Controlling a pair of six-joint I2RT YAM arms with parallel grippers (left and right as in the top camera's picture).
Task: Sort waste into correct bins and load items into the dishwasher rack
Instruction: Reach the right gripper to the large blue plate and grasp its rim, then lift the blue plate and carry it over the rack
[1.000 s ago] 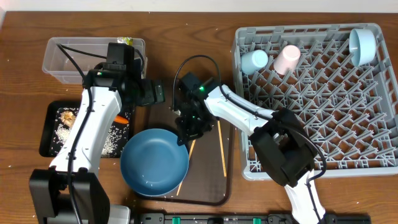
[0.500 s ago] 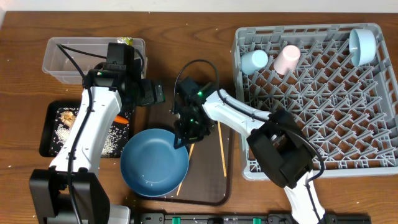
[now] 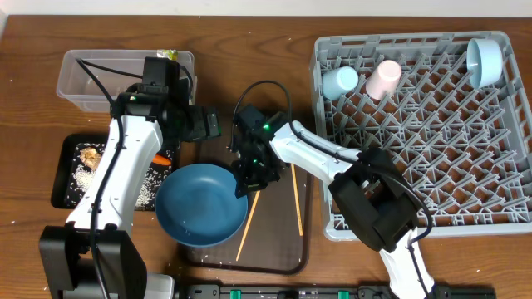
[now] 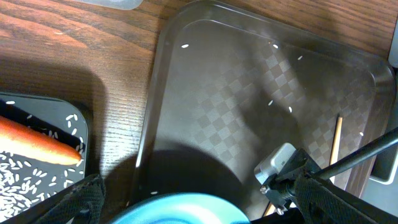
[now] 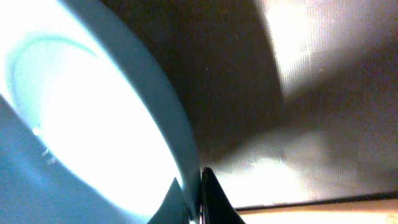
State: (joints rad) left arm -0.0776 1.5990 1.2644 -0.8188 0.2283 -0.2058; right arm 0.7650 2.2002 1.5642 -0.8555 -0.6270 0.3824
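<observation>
The dark-blue plate (image 3: 199,203) lies at the left front of the brown serving tray (image 3: 274,249), overhanging its left edge. My right gripper (image 3: 246,184) is shut on the plate's right rim (image 5: 180,140). My left gripper (image 3: 208,126) is open and empty above the tray's far left part; the plate's top edge (image 4: 186,210) shows between its fingers. Two chopsticks (image 3: 297,199) lie on the tray. The grey dishwasher rack (image 3: 424,124) holds a light-blue cup (image 3: 340,81), a pink cup (image 3: 383,79) and a light-blue bowl (image 3: 485,60).
The clear tub (image 3: 91,79) stands at the far left with a yellow-green wrapper (image 3: 169,56) at its rim. The black tray (image 3: 65,178) holds rice, a brown lump (image 3: 90,154) and an orange carrot (image 4: 37,140).
My right gripper has dragged the plate leftward and slightly away from the front edge. The left arm has stayed where it was.
</observation>
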